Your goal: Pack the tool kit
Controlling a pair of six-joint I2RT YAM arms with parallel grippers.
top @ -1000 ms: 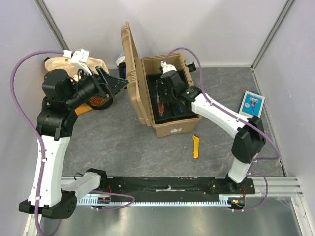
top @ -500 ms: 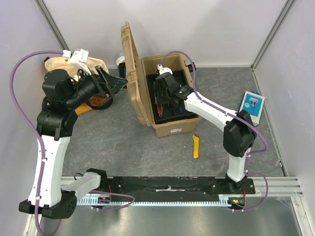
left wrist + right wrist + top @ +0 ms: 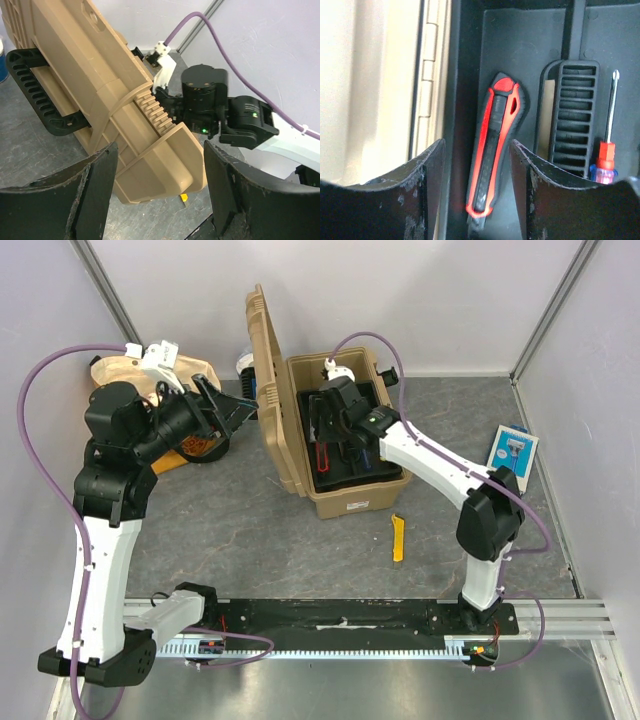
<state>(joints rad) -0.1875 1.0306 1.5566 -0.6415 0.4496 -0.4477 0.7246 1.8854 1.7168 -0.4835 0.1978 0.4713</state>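
Observation:
The tan ribbed toolbox (image 3: 352,492) stands open, its lid (image 3: 264,390) upright on the left. My right gripper (image 3: 328,432) is inside it, open, just above the black inner tray (image 3: 535,55). A red and black cutter (image 3: 497,145) lies in the tray's left slot, below and between the open fingers (image 3: 530,185). A screwdriver (image 3: 608,150) with a red and blue handle lies right of a black ribbed brush (image 3: 575,115). A yellow cutter (image 3: 398,538) lies on the table in front of the box. My left gripper (image 3: 240,405) is open and empty beside the lid's outer face (image 3: 100,100).
The lid's black carry handle (image 3: 35,90) faces my left gripper. A tan cloth bag (image 3: 120,370) lies at the back left behind the left arm. A flat blue-white packet (image 3: 512,452) lies at the right. Grey walls close in the table.
My right wrist has shifted a little toward the far left of the box interior. The left arm and the lid have not moved.

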